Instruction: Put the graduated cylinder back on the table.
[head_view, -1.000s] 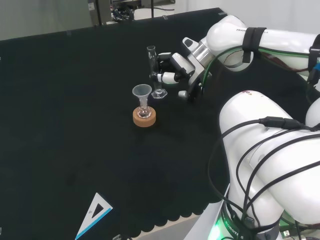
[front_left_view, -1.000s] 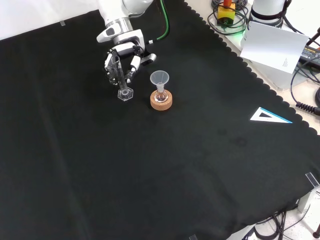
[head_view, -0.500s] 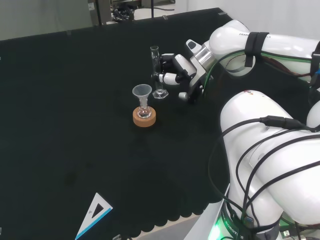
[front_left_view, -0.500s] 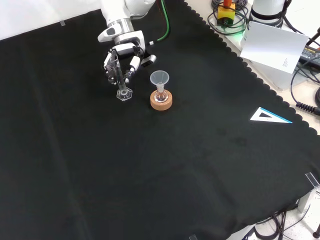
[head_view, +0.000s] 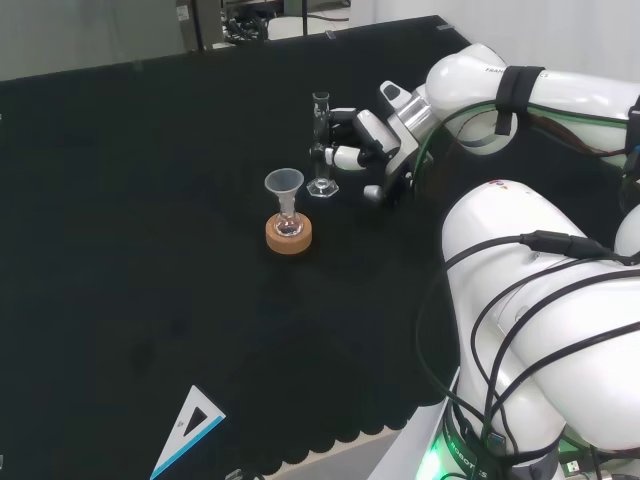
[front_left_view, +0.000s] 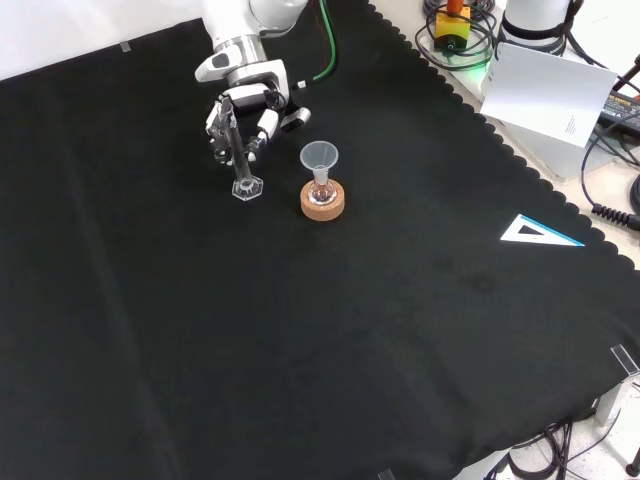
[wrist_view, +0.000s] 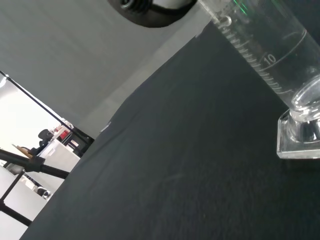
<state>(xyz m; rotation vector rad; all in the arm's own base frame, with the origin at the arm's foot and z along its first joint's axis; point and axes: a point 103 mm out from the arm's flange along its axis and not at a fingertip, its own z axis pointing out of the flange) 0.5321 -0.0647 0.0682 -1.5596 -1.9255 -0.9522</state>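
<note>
1 graduated cylinder (head_view: 321, 143), 1 funnel (head_view: 284, 186), 1 cork ring (head_view: 289, 236), 1 triangle ruler (head_view: 190, 428)

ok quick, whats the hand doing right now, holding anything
Hand: shut on the graduated cylinder, fingers curled round its tube; its base sits on the black cloth.

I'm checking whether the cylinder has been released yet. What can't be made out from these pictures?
- Head view: whether the hand touches the graduated cylinder; too small.
- Front view: the fingers overlap the cylinder.
- Wrist view: the cylinder is cut off by the edge.
- Liquid inside: clear glass, unclear.
</note>
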